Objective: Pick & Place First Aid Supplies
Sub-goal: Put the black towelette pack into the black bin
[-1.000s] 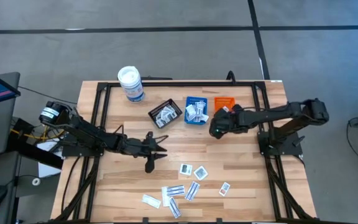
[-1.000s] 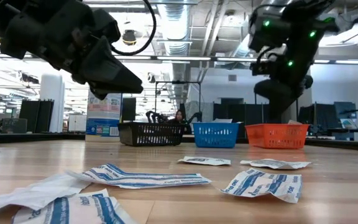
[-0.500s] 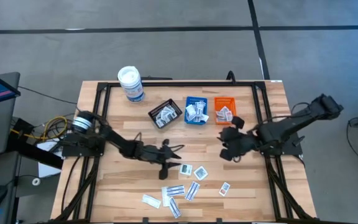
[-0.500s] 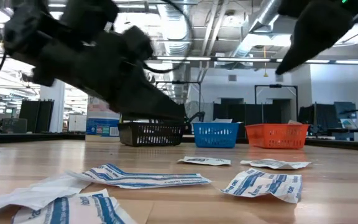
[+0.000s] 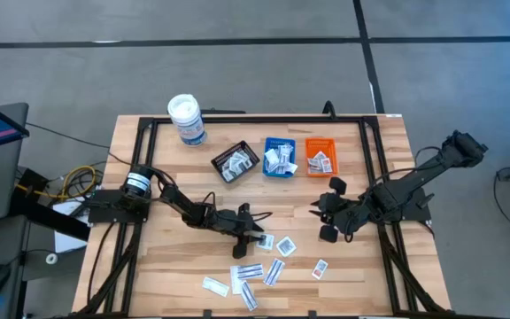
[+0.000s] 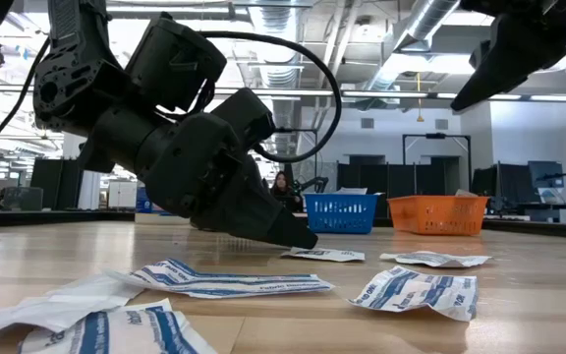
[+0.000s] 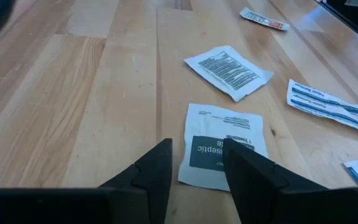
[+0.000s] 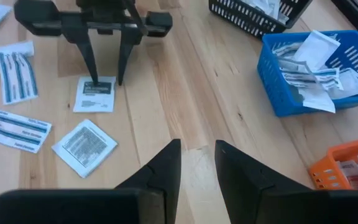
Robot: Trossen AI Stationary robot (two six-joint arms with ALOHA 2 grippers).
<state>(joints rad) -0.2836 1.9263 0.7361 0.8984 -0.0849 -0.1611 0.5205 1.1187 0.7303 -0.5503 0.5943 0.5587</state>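
Flat white paper first aid packets [image 5: 253, 271] lie scattered on the near part of the pale wooden tabletop [image 5: 166, 266]. The left claw [image 5: 257, 234] reaches low with its fingers partly open, one over a dark-printed antiseptic packet [image 7: 221, 153] and the other just beside it, gripping nothing. The right claw [image 5: 323, 224] hovers nearby, narrowly parted and empty. Farther back stand black [image 5: 234, 163], blue [image 5: 280, 157] and orange [image 5: 320, 158] mesh trays.

Wooden table [image 8: 185, 74] bearing: scattered white packets [image 8: 84, 145]; left gripper [image 8: 106, 79], fingers partly open, tips at a dark-printed packet [image 8: 95, 96]; black tray [image 8: 253, 15], blue tray [image 8: 316, 68], orange tray [image 8: 347, 163], all holding packets.
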